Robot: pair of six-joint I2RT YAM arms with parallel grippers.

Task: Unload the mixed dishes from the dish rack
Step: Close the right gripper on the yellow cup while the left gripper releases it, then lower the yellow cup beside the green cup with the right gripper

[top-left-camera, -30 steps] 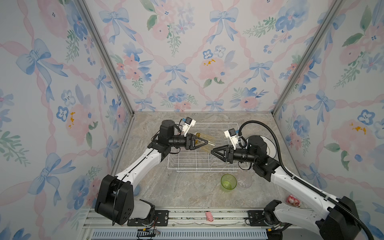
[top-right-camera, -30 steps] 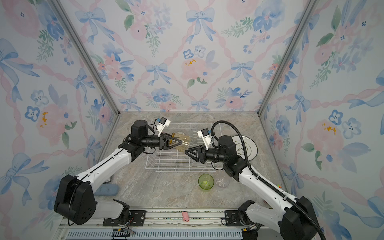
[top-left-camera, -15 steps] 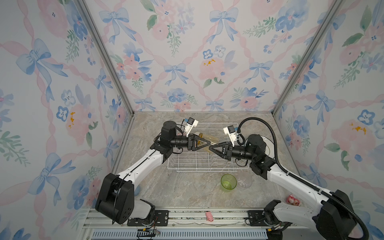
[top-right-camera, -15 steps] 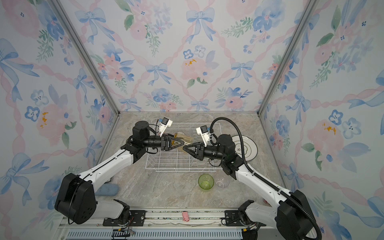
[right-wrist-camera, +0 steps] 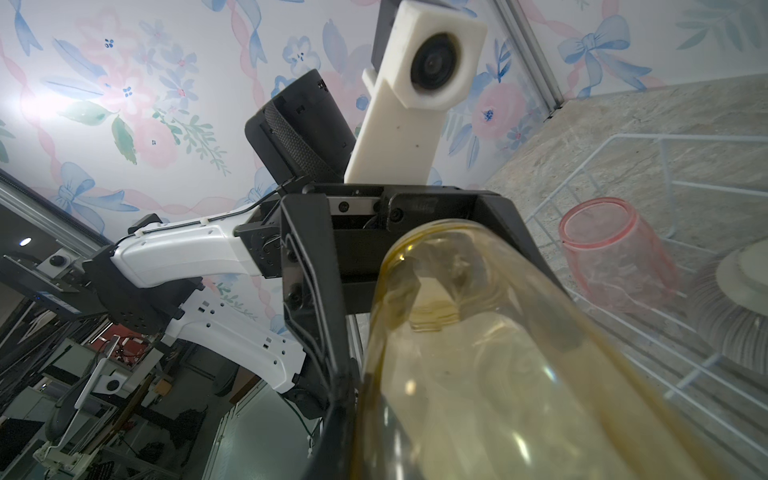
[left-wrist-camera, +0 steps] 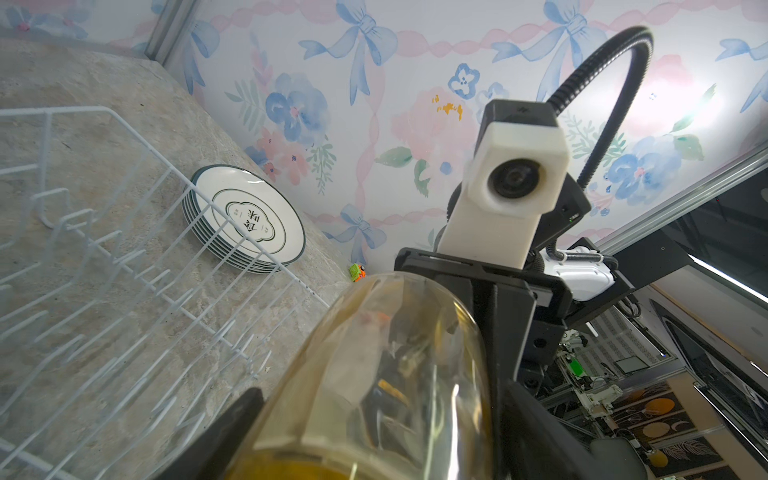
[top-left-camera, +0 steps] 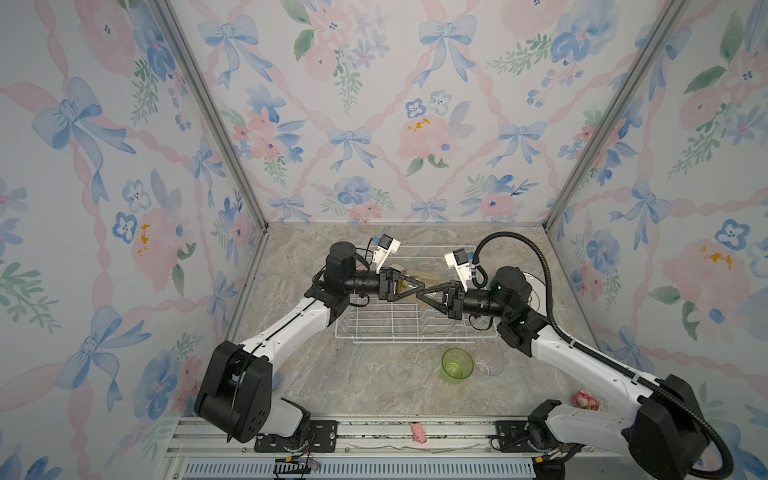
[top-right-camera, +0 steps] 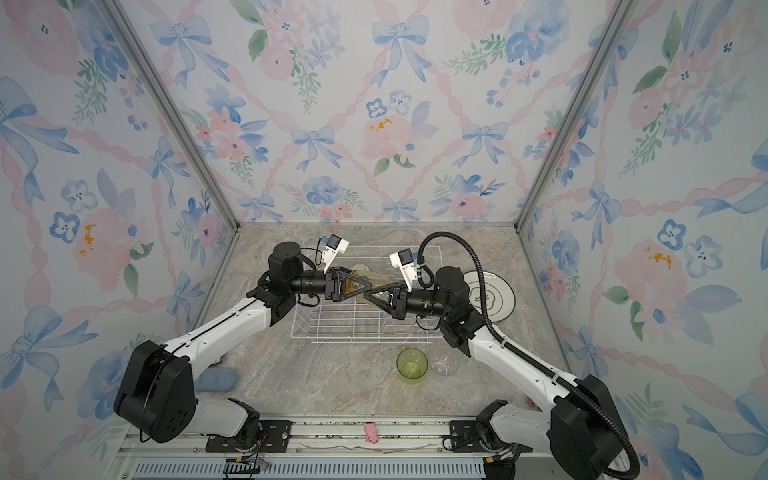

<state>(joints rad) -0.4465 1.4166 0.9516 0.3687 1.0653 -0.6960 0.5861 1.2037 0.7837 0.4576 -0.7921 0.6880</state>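
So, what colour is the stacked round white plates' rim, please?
Dark green; plates clearest in left wrist view.

The left arm (top-left-camera: pixel 291 328) and right arm (top-left-camera: pixel 582 357) reached inward from the 2 front corners, wrists level, and met tip to tip in the middle. The left claw (top-left-camera: pixel 419 287) was spread wide, with 1 finger (left-wrist-camera: pixel 224 432) on each side of the tumbler (left-wrist-camera: pixel 386 357). The right claw (top-left-camera: pixel 418 296) was pinched nearly shut on the tumbler's wall.
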